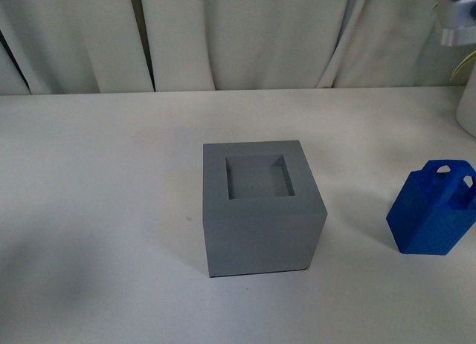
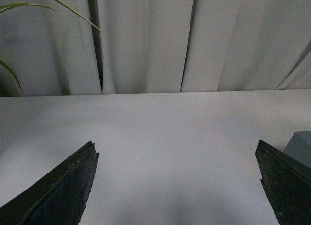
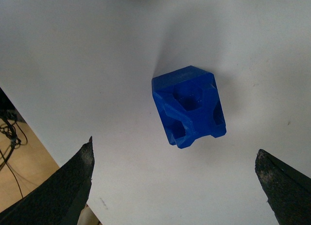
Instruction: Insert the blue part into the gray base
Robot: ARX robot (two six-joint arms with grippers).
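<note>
– Blue part [image 1: 435, 209] position?
– Upright on the white desk [image 1: 97, 210], toward its right edge, well apart from the gray base [image 1: 260, 210] at mid-desk. The recess faces up, unoccupied.
– Right gripper [image 3: 175, 146]?
– Above the blue part; fingers spread wide, holding nothing.
– Left gripper [image 2: 175, 145]?
– Fingers spread wide over bare desk, holding nothing; a corner of the gray base shows beside one finger.

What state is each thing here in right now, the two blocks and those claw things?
gray base: upright on the table, recess facing up and empty.
blue part: standing on the table to the right of the base, apart from it, loops up, not gripped.
left gripper: open, holding nothing.
right gripper: open, above the blue part, not touching it.
</note>
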